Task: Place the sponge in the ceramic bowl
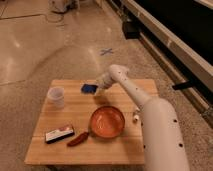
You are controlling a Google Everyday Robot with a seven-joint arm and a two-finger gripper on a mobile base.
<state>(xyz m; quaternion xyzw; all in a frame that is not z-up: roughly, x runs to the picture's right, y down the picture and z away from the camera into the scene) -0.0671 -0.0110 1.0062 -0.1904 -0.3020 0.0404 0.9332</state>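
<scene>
The sponge, a small flat dark-blue block, lies on the wooden table near its far edge. My gripper is right beside the sponge's right end, at the tip of the white arm that reaches in from the lower right. The ceramic bowl, round, glossy and orange-red, stands nearer to the camera, in the middle of the table, with nothing inside it.
A small translucent plastic cup stands at the table's left. A black, white and red flat box and a red pepper-like object lie at the front left. A small white object sits right of the bowl.
</scene>
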